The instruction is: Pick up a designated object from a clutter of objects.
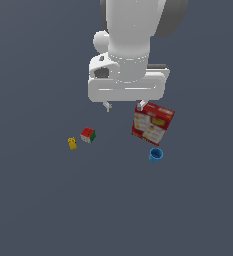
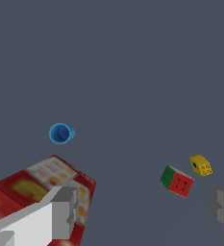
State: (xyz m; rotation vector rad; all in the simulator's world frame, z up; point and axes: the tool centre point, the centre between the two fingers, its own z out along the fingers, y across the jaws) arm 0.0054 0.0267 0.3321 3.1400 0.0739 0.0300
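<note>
Overhead, the hand (image 1: pixel 123 105) hangs above the surface (image 1: pixel 38 210) with its fingers (image 1: pixel 107 106) spread wide apart and nothing between them. One fingertip overlaps the top edge of the large red printed box (image 1: pixel 153 124) in the exterior view. The tiny yellow figure (image 1: pixel 72 143) lies well off toward the exterior view's left, just beside the multicoloured puzzle cube (image 1: pixel 88 135). The small blue cup (image 1: pixel 156 155) lies on its side near the box.

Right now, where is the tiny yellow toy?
In the exterior view, the yellow figure sits furthest left, just beside the puzzle cube, apart from it.
</note>
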